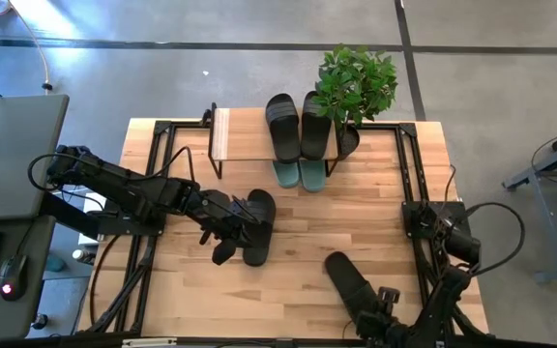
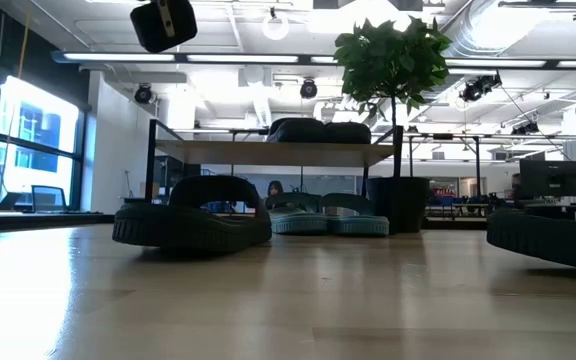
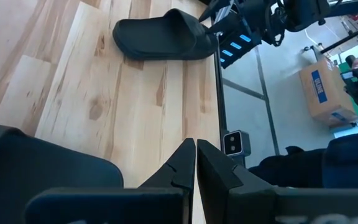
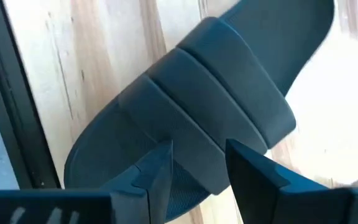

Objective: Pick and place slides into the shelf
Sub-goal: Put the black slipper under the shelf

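The right gripper (image 4: 197,168), fingers spread, is hovering over the black rubber slide (image 4: 210,93); closing off-centre on its wide strap risks slippage.

The left gripper (image 3: 196,163), fingers pressed together, is waiting beside another black slide (image 1: 257,225).

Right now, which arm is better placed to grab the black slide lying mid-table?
Left. Its end effector hovers right beside that black slide, fingers shut. The right end effector sits open over the other loose slide at the table's near edge.
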`<state>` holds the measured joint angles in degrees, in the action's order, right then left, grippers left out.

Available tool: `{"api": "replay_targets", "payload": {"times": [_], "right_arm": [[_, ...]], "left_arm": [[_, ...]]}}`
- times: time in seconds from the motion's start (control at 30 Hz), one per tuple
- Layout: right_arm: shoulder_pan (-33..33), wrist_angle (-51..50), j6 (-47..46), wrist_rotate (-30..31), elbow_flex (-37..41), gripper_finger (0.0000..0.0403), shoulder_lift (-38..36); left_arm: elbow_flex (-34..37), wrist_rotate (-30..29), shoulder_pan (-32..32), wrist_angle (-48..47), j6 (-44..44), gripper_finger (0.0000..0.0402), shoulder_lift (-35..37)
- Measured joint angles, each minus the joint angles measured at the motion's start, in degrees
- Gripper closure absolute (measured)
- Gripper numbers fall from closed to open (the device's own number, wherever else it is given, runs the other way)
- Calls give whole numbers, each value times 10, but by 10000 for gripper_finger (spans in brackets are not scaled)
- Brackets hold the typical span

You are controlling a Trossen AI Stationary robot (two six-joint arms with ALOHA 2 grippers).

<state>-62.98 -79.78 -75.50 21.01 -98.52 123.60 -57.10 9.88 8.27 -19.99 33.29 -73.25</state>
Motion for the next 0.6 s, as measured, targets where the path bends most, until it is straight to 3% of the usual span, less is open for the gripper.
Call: {"api": "replay_targets", "payload": {"times": [0.23,0.6], "right_arm": [[-21,-19,-64,3,-12,263,5],[-22,-15,-48,-3,-8,263,4]], "left_arm": [[0,0,0,-4,0,396,0],[0,0,0,-8,0,396,0]]}}
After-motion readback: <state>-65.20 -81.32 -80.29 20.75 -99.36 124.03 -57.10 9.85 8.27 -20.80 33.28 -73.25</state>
